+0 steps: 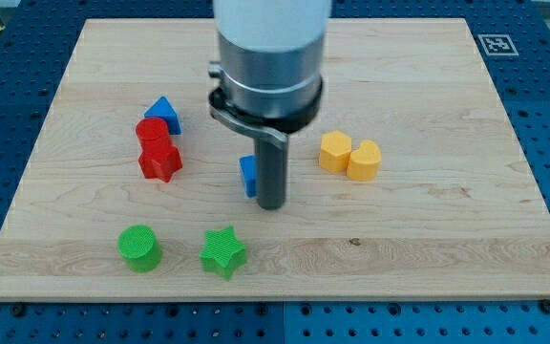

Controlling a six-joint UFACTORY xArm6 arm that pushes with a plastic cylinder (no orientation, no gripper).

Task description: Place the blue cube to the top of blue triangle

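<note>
Touching blue cube (248, 176) right side: my tip (271, 204).

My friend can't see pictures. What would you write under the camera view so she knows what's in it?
My tip rests on a wooden board, right beside the blue cube, which sits at its left. Further up and left sits the blue triangle, above two red blocks. Two yellow blocks sit on the view's right, with a green cylinder and green star near the bottom.

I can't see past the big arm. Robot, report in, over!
My tip touching blue cube's right side. Blue triangle up-left, apart from the cube. Red blocks below the triangle, near the path.
</note>
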